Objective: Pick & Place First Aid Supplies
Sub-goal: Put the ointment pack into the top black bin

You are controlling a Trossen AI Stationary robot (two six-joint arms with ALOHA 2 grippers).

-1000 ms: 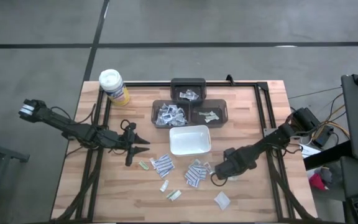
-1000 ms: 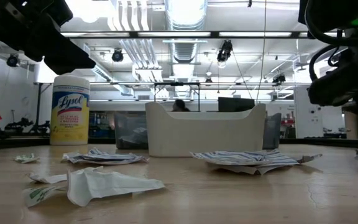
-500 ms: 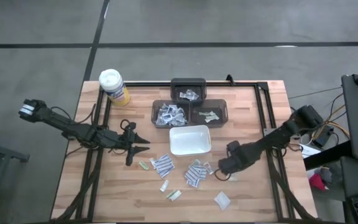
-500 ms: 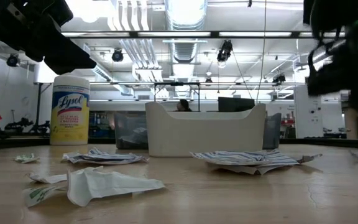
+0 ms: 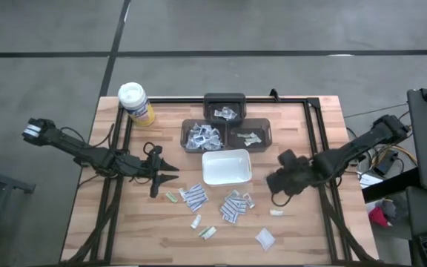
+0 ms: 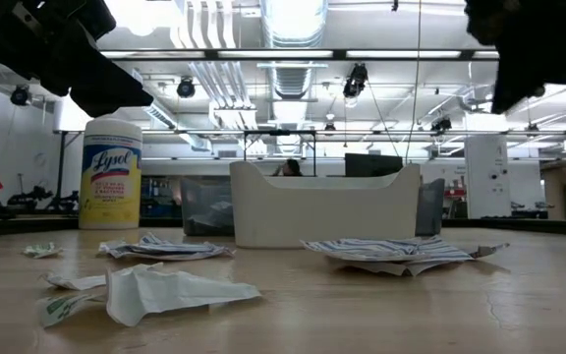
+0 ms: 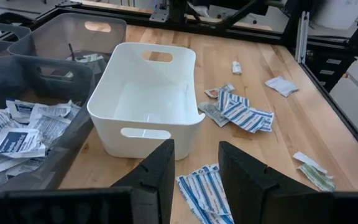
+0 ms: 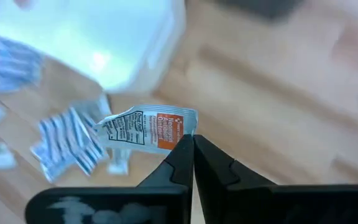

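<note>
- Clearly, one packet (image 8: 146,128), white with an orange panel and dark print, is pinched by its edge in the right claw (image 8: 192,144), whose fingers are clenched on it
- That right claw (image 5: 275,180) is held above the counter (image 5: 302,237), just right of the white tray (image 5: 226,166), which is seen empty from the left wrist
- Loose first aid supplies (image 5: 233,206) are scattered on the wood in front of the tray, with one white packet (image 5: 264,237) lying apart near the front edge
- Three dark bins (image 5: 227,133) behind the tray are seen holding more packets
- The left claw (image 5: 170,171) is held over the counter left of the tray, its fingers (image 7: 156,171) parted and nothing gripped
- A yellow canister (image 5: 136,103) is stood at the back left corner
</note>
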